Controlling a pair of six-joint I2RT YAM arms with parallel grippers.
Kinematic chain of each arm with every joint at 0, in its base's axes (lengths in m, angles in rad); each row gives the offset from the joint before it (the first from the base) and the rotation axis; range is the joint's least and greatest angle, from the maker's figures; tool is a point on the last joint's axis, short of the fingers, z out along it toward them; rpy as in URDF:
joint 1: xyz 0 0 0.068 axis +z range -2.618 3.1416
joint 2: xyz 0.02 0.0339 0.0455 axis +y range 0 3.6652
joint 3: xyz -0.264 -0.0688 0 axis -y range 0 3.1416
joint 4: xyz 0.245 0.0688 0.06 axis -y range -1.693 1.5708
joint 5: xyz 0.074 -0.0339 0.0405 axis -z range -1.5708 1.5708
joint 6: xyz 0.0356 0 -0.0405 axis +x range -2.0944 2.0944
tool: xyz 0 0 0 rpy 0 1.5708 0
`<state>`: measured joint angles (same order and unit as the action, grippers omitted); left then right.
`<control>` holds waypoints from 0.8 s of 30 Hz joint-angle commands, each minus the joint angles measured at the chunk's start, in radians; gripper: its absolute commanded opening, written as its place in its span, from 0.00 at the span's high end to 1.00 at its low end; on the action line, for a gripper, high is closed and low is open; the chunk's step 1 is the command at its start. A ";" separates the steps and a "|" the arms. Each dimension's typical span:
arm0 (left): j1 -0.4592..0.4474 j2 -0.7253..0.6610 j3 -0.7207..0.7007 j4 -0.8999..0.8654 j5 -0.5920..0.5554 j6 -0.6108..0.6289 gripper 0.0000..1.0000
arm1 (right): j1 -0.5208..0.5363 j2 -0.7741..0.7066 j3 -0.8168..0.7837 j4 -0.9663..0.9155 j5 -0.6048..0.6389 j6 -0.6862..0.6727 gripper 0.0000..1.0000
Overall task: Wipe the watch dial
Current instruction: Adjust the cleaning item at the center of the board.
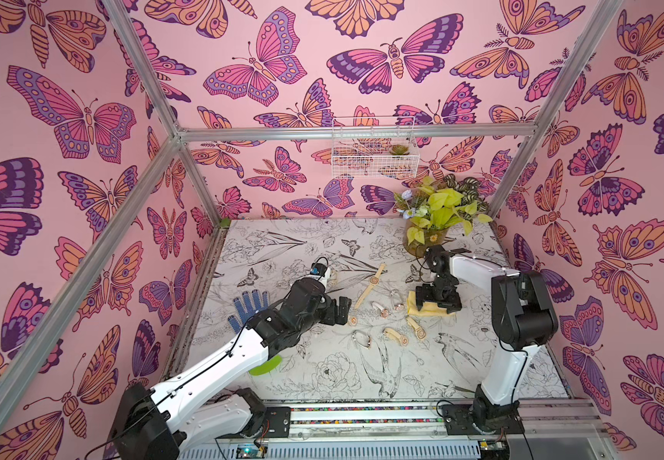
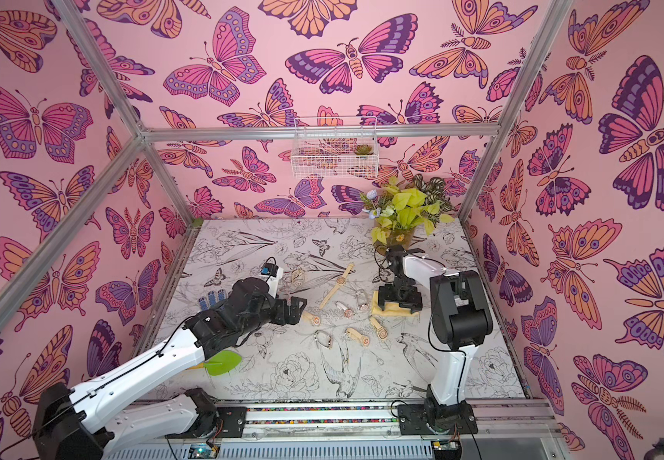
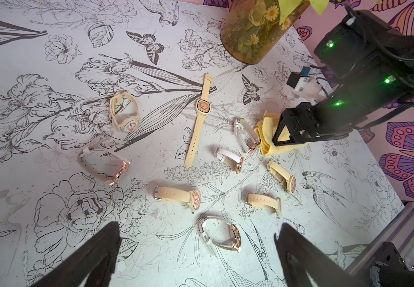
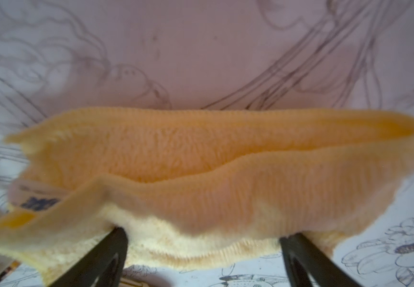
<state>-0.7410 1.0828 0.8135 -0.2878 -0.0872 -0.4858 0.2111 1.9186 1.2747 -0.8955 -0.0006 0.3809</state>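
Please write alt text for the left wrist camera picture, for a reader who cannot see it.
Nine wristwatches, mostly cream or white, lie scattered on a table printed with black line-drawn flowers, seen between the spread fingers of the open left gripper. Beyond them the right gripper stands at a folded yellow cloth, near a vase of plants.

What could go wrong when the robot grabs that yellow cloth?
The cloth is folded in loose layers, so the right hand might pinch only the top one and let it flop open. A pink-strapped watch lies right beside the cloth, so lifting could drag or flip it.
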 commanded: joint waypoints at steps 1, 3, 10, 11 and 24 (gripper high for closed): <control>-0.006 -0.006 -0.002 -0.020 -0.037 -0.003 0.00 | 0.004 0.066 -0.005 0.038 0.014 -0.003 0.28; -0.006 0.002 0.010 -0.035 -0.047 -0.004 0.00 | 0.004 0.073 -0.005 0.036 0.002 -0.004 0.47; -0.007 0.055 0.089 -0.112 -0.074 -0.003 0.00 | 0.007 0.023 0.024 0.001 0.021 -0.001 1.00; -0.006 0.066 0.105 -0.131 -0.075 -0.001 0.00 | 0.010 -0.001 0.030 -0.003 0.029 0.002 1.00; 0.009 0.227 0.228 -0.199 -0.009 0.027 0.00 | 0.093 -0.241 -0.013 -0.061 0.168 0.046 1.00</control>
<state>-0.7387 1.2579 1.0088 -0.4557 -0.1242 -0.4797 0.3046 1.6432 1.2976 -0.9188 0.1093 0.4023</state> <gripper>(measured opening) 0.997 0.103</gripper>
